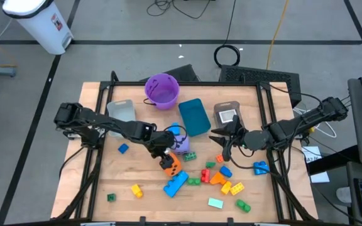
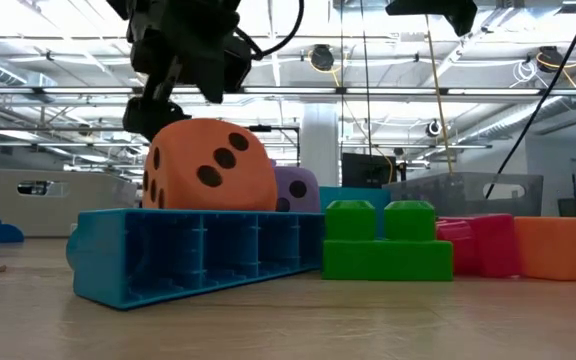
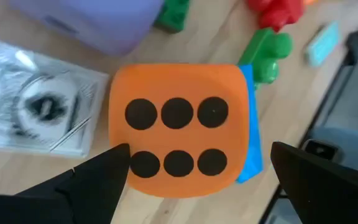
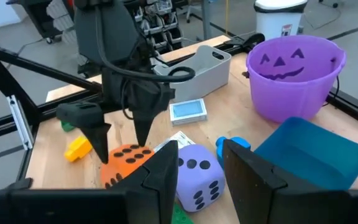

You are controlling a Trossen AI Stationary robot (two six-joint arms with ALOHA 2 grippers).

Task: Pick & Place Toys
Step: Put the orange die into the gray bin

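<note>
An orange die (image 3: 179, 127) with black dots sits on the table, six dots up, beside a long blue brick (image 1: 176, 182). My left gripper (image 1: 165, 157) is open and points down over the die, one finger on each side of it. The gripper also shows in the right wrist view (image 4: 122, 140). A purple die (image 4: 197, 177) stands just beyond the orange one, toward the table's far right. My right gripper (image 4: 201, 171) is part open and empty, level, close to the purple die on its right. Small bricks (image 1: 222, 179) lie scattered near the front. My left gripper comes from above with its fingers pointing down on two opposite sides of the orange die. One fingertip (image 3: 114, 165) lies at the die's side edge, and I cannot tell whether it touches. The other fingertip (image 3: 291, 162) stands apart from the die.
A purple bucket (image 1: 162, 89), a teal bin (image 1: 194, 117), a grey bin (image 1: 120, 111) and a clear bin (image 1: 227, 114) stand along the far side. A picture card (image 3: 36, 106) lies by the dice. Green (image 2: 383, 240) and red bricks lie near the blue brick.
</note>
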